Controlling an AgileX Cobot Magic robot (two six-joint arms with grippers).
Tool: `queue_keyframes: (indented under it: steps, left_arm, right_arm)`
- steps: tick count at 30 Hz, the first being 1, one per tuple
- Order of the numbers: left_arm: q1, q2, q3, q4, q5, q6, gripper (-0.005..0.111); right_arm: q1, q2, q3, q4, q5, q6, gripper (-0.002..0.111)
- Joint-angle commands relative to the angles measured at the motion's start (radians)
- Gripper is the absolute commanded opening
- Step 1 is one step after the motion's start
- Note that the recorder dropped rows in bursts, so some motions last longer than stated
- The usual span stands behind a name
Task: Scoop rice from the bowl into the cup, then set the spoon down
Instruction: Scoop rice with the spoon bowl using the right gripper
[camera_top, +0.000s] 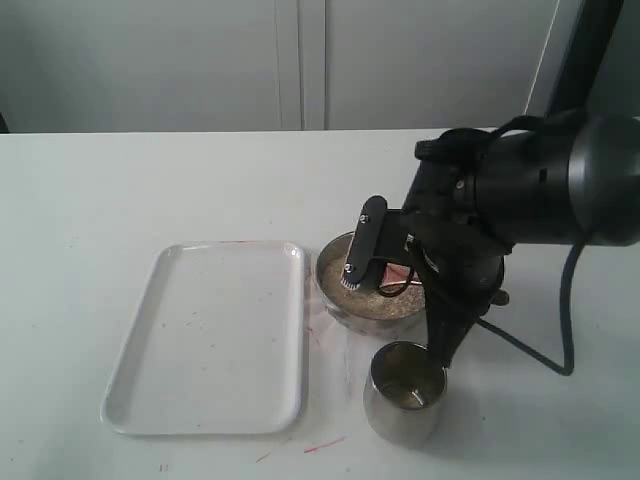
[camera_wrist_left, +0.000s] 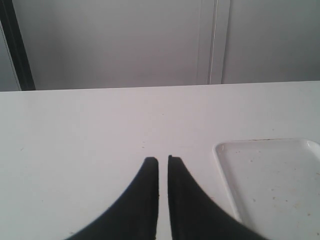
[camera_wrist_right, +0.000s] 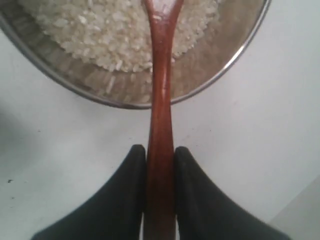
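On the white table (camera_top: 100, 180), right end effector (camera_wrist_right: 160, 148) grasps spoon (camera_wrist_right: 161, 90) over rice (camera_wrist_right: 100, 30); left end effector (camera_wrist_left: 163, 159) clenched.

**A:** What sits nearest the camera?

**B:** The left gripper (camera_wrist_left: 163, 160). It has two black, tapered fingers (camera_wrist_left: 142, 205), and the tips are drawn almost together. Only a thin slit of pale surface shows between them.

**A:** And under it?

**B:** A plain white flat table (camera_wrist_left: 75, 125), running back to a straight far edge.

**A:** Is anything lying on it?

**B:** A shallow white rectangular tray (camera_wrist_left: 270, 190) with rounded corners and a raised rim. It lies flat to one side of the fingers, near them but apart. Only part of it shows, and small dark specks dot its floor.

**A:** What's beyond the table?

**B:** A pale grey panelled wall (camera_wrist_left: 115, 45) with a vertical seam, and a dark upright post (camera_wrist_left: 17, 45) at the picture's edge.
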Motion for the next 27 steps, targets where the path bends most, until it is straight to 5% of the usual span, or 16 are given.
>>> queue_keyframes:
  steps: [1, 27]
  left_arm:
    - [-0.001, -0.001, -0.007, -0.003, -0.004, -0.004, 0.014]
    - [-0.001, -0.001, -0.007, -0.003, -0.004, -0.004, 0.014]
  right_arm:
    - [-0.004, 0.015, -0.048, 0.125, 0.066, -0.097, 0.0]
    - [-0.191, 0.033, -0.147, 0.611, 0.132, -0.332, 0.0]
